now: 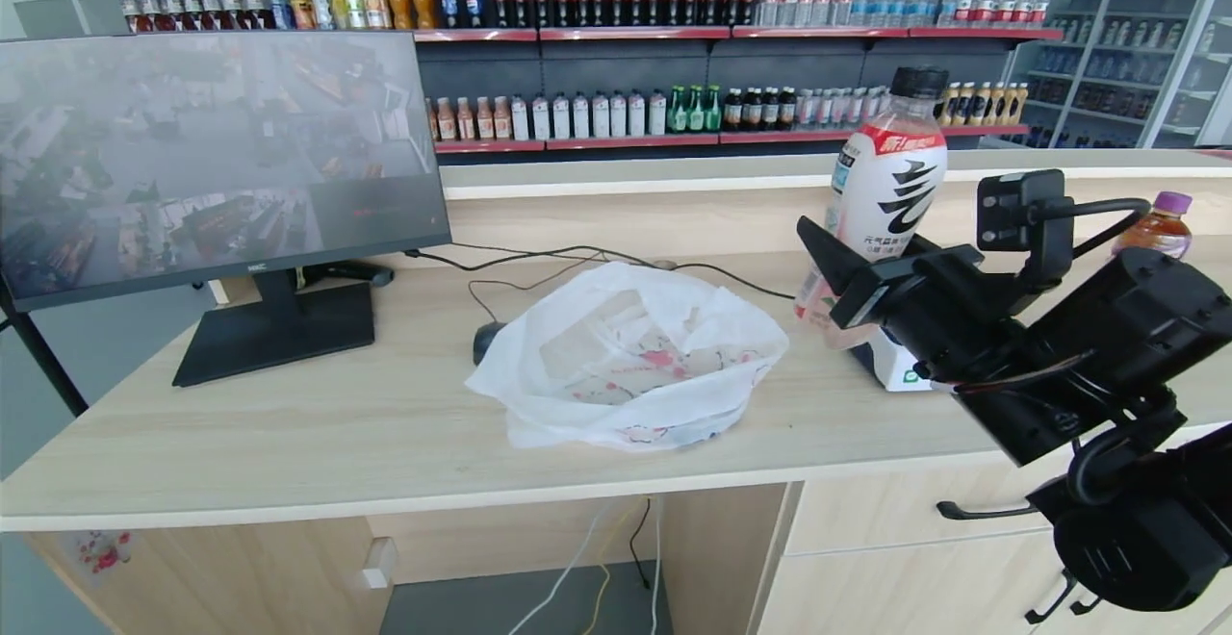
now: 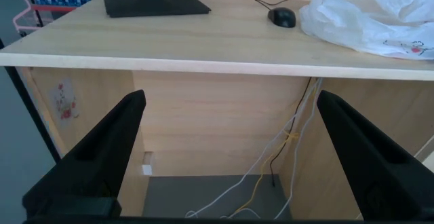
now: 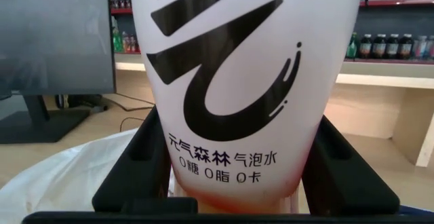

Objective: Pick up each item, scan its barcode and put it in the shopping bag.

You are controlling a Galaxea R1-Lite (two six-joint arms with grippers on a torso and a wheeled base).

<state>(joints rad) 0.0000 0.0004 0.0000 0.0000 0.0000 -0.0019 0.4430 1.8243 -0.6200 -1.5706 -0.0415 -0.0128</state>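
My right gripper [image 1: 845,296] is shut on a tall drink bottle [image 1: 887,178] with a black cap, a white label and pink liquid, holding it upright above the counter's right side. In the right wrist view the bottle [image 3: 244,81] sits between both fingers [image 3: 135,166]. A white scanner box [image 1: 900,368] stands just under it. The white shopping bag [image 1: 626,356] lies open mid-counter, to the left of the bottle. My left gripper [image 2: 230,156] hangs open and empty below the counter's front edge, with the bag [image 2: 369,13] above on the counter.
A monitor [image 1: 212,154] on a black stand fills the counter's left. A black mouse [image 1: 486,337] lies at the bag's left side, and cables lie behind the bag. A purple-capped bottle [image 1: 1160,221] stands at the far right. Shelves of drinks line the back wall.
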